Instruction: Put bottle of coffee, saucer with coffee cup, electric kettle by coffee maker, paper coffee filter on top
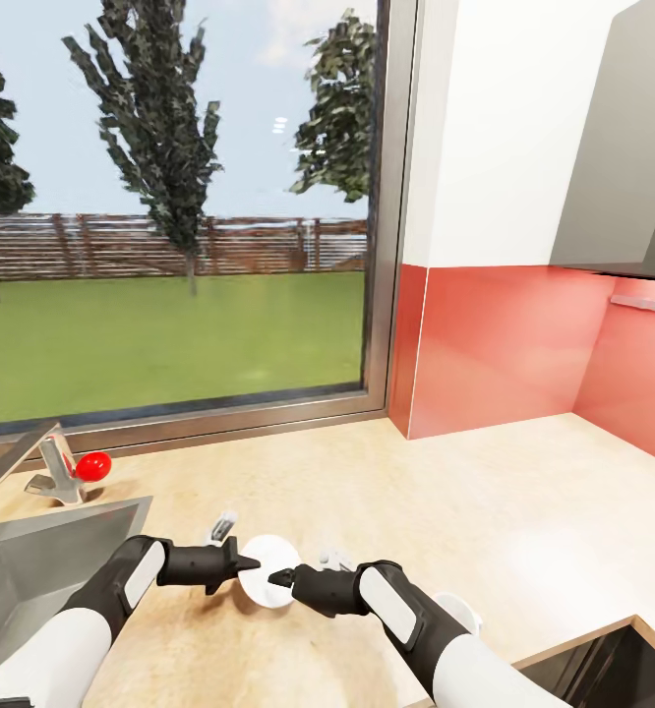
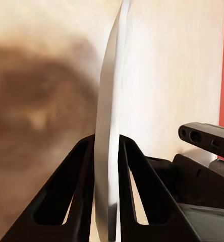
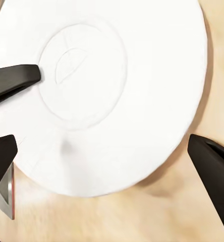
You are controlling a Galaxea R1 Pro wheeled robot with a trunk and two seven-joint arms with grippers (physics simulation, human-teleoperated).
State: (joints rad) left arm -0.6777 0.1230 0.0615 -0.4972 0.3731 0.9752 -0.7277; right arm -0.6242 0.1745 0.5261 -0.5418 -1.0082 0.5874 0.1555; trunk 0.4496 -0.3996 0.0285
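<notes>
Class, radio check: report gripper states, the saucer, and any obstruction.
Left gripper shut on saucer rim, edge-on between its fingers. Right gripper open, jaws spread at the saucer face. Countertop below; sink to the left. Nothing obstructing.

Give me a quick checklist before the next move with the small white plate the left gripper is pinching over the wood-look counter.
1. Left gripper grip on the small flat round white saucer: ok, both fingers are closed on its rim in the left wrist view.
2. Right gripper free of the saucer: ok, its jaws are spread on either side of the plate.
3. Saucer flat on the light tan wood-look countertop: no, it is held on edge by the left gripper.
4. Distance from the steel sink: ok, the saucer is over wood, right of the basin.
5. Coffee maker as a placement reference: cannot tell from these views.
</notes>
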